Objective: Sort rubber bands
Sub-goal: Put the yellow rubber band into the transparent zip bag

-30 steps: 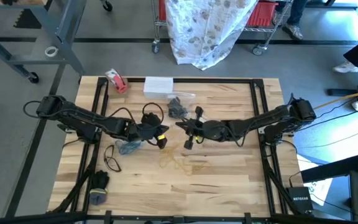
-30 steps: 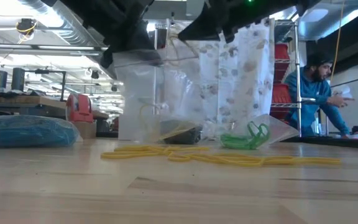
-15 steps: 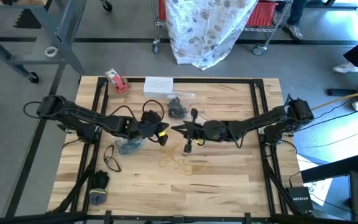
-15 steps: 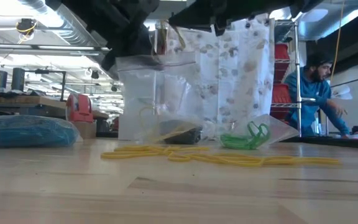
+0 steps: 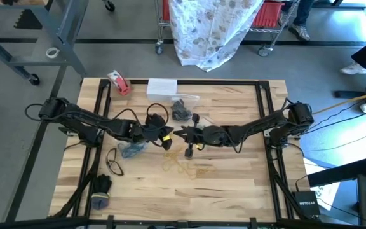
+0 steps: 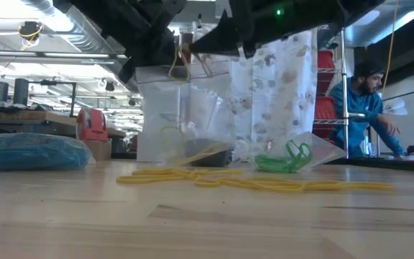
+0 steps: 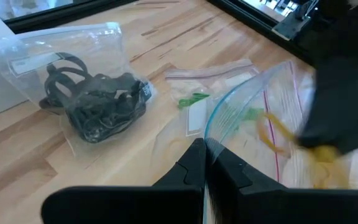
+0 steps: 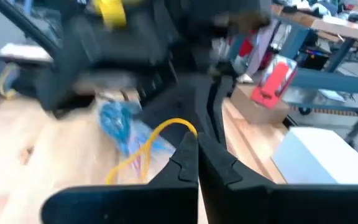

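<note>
I see a wooden table [image 5: 234,184] in a big workshop, and a person [image 6: 369,108] in a blue top stands far behind it. My left gripper [image 7: 205,163] is near the middle of the table, and its two fingers are pressed tight on the rim of a clear bag [image 7: 260,124], holding it up with the mouth open. My right gripper [image 8: 197,148] sits just beside it, facing it, with fingers pinched shut on one yellow rubber band [image 8: 157,142]. In the low view that yellow band [image 6: 177,63] hangs right at the top of the held bag [image 6: 185,108]. Just past the grippers, toward the near edge of the table, a loose heap of yellow rubber bands [image 5: 186,166] lies flat on the wood. A bag of blue rubber bands [image 5: 132,149] lies under my left arm. A bag of black rubber bands [image 7: 95,106] rests toward the far edge, and a bag with green rubber bands [image 6: 290,157] lies close by. A pair of black-framed glasses [image 5: 114,164] lies alone on the left side. A red-and-white tape roll [image 5: 119,83] and a white box [image 5: 162,86] sit at the far edge.
</note>
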Robot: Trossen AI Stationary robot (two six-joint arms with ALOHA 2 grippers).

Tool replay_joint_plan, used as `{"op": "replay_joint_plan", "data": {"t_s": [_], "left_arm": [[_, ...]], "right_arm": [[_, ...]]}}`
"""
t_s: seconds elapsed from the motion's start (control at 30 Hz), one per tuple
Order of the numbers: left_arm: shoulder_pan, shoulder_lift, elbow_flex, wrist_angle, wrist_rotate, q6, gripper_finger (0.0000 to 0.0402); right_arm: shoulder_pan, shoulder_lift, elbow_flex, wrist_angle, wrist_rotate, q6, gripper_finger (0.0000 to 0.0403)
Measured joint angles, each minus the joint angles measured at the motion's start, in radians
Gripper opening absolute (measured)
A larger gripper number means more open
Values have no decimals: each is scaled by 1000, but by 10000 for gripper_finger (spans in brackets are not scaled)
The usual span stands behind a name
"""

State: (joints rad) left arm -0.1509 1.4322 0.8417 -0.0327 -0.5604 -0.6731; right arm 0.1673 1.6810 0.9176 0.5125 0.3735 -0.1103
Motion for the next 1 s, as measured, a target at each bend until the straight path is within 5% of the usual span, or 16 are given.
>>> {"op": "replay_joint_plan", "data": {"t_s": [0.43, 1.0], "left_arm": [[0, 0, 0, -11, 4, 19, 1], [0, -1, 0, 30, 4, -8, 1]], "right_arm": [[2, -49, 0, 35, 168, 1, 0], [3, 5, 0, 34, 52, 21, 0]]}}
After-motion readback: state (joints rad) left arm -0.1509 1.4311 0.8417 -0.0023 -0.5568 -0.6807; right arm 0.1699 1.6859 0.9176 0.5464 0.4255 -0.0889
